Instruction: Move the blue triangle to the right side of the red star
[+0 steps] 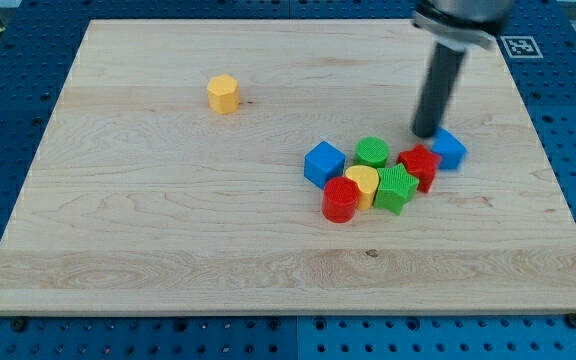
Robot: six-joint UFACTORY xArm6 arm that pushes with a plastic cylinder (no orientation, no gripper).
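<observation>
Nearest the frame's bottom edge, the wooden table (pixel 168 260) is seen carrying every block. No jaws are fitted; only my tip (pixel 428 131) is present, placed right of centre, touching or just beside the blue triangle's (pixel 450 149) upper-left edge. That triangle is found against the right side of the red star (pixel 420 165). Placement is judged essentially achieved; only fine adjustment may remain. Left of these, a green cylinder (pixel 372 152) and a blue cube (pixel 324 163) are clustered.
</observation>
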